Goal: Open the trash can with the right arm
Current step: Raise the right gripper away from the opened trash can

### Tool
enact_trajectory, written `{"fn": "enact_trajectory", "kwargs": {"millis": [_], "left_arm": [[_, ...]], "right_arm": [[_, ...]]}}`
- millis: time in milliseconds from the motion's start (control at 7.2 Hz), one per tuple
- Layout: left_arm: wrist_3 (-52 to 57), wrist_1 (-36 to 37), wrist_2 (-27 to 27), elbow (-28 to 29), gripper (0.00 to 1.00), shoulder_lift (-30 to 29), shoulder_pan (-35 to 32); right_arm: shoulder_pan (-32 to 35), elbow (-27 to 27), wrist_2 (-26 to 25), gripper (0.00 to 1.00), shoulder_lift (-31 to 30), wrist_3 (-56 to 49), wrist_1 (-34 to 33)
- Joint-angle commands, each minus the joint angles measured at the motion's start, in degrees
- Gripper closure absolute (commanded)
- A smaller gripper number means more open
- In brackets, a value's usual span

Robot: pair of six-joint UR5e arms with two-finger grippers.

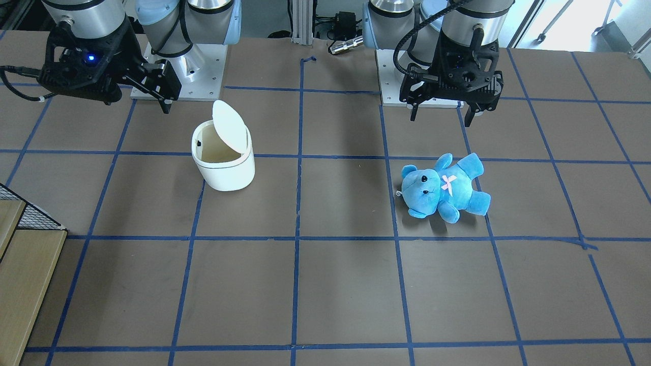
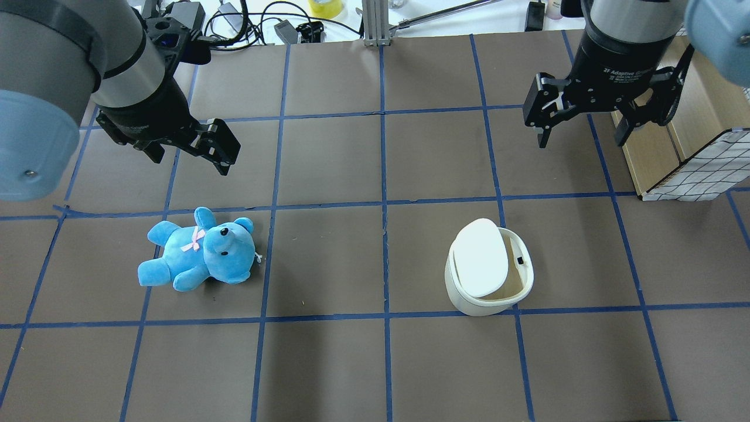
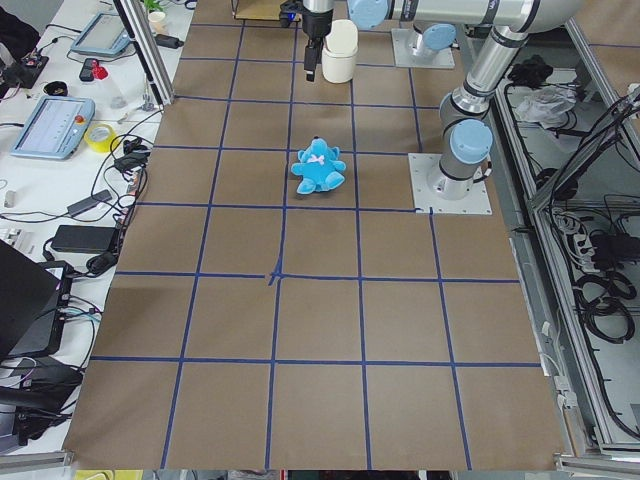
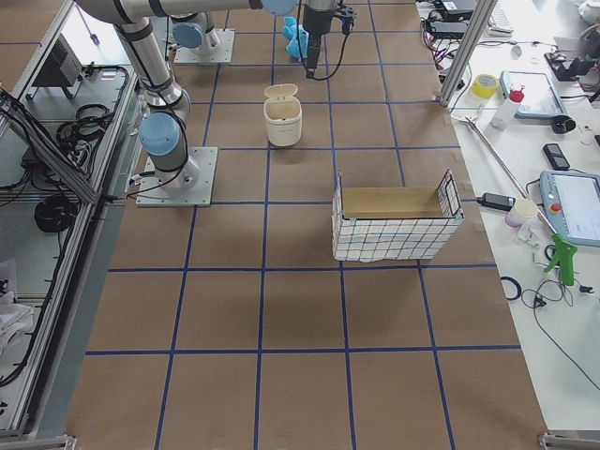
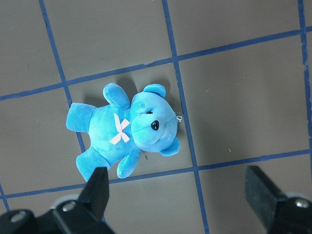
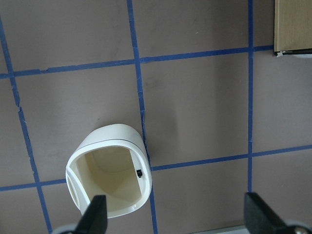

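Trash can (image 2: 469,302) right of centre on counter (image 2: 328,351), lid (image 2: 480,257) tipped up, mouth exposed: task looks done. Right arm (image 2: 621,41) upper right, jaws wide apart, empty, clear of can. Left arm (image 2: 129,88) jaws same, near teddy (image 2: 199,258).

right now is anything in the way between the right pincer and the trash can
Nothing visible. The right pincer hangs open, up and beyond the trash can, with only air between them. The lid is tipped up. The teddy bear lies off to the other side.
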Motion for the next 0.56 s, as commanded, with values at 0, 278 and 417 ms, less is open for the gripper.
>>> {"fn": "enact_trajectory", "kwargs": {"millis": [0,278,417], "left_arm": [[0.0,0.0,0.0,0.0,0.0,0.0,0.0],[0.0,0.0,0.0,0.0,0.0,0.0,0.0],[0.0,0.0,0.0,0.0,0.0,0.0,0.0]], "right_arm": [[-0.04,0.07,1.89,0.0,0.17,-0.01,-1.45],[0.31,0.42,2.61,0.0,0.18,0.08,-4.01],[0.31,0.6,3.74,0.0,0.17,0.08,-3.75]]}}
